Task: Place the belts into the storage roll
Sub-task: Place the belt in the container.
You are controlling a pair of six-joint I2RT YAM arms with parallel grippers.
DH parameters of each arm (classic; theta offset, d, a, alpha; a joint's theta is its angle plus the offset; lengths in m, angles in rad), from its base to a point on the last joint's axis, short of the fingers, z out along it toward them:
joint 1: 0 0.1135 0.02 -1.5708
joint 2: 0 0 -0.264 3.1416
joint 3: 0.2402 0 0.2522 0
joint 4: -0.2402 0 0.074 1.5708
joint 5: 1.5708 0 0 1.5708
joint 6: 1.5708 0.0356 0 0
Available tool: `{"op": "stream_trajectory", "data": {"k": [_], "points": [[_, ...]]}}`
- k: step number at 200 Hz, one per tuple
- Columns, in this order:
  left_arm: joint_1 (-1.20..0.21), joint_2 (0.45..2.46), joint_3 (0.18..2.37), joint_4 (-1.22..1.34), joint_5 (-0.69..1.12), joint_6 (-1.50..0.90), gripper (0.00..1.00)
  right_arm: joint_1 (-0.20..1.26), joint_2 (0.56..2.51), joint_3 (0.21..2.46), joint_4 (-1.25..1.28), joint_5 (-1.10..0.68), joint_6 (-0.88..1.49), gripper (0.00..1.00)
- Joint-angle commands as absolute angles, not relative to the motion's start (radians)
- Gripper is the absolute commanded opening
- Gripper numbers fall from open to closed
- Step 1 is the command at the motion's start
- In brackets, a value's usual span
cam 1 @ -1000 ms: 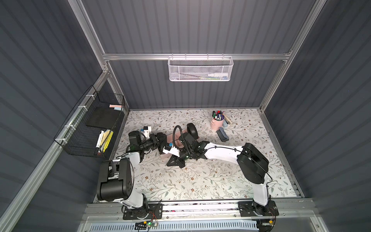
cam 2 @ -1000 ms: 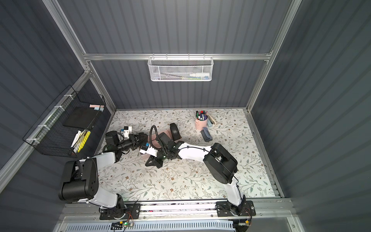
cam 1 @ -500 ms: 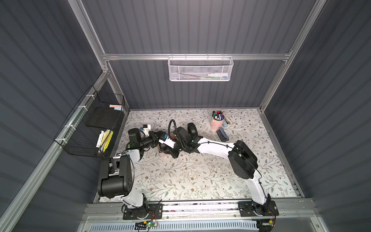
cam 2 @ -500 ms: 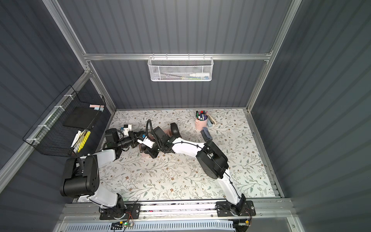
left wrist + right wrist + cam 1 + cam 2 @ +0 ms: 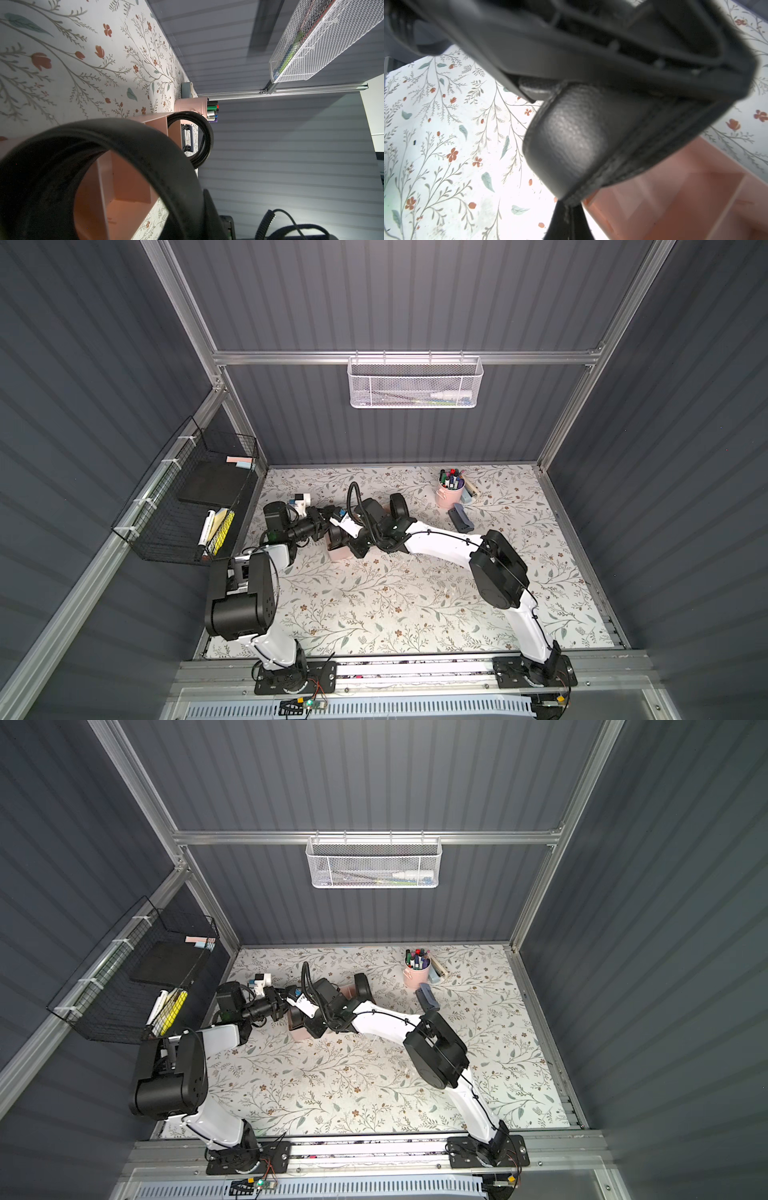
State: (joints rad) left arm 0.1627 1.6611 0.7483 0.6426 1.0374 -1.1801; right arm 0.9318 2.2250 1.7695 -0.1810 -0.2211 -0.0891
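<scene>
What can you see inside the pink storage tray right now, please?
A coiled belt stands upright at the tray's far end; the middle compartments look empty. The second belt, close to the camera, hides the near compartment.

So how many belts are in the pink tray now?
One looks done: a rolled belt stands at the far end of the pink tray, apparently in its end compartment. The second belt is in hand: the left gripper is shut on it above the tray's near end. Left to do: lower it into an empty compartment and let go.
</scene>
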Motion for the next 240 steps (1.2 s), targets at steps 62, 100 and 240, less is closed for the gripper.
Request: {"op": "stream_trajectory", "data": {"k": [62,100,240], "points": [[0.161,1.718,0.671,0.676,1.091,-1.151,0.00,0.921,2.181,1.784,-0.149,-0.182,-0.096,0.12],[0.169,1.677,0.708,0.546,1.102,-1.084,0.51,0.920,2.024,1.692,-0.119,-0.172,-0.089,0.31],[0.205,1.222,0.942,-0.487,0.626,-0.326,1.00,0.686,1.405,1.304,-0.257,-0.114,0.159,0.56]]}}
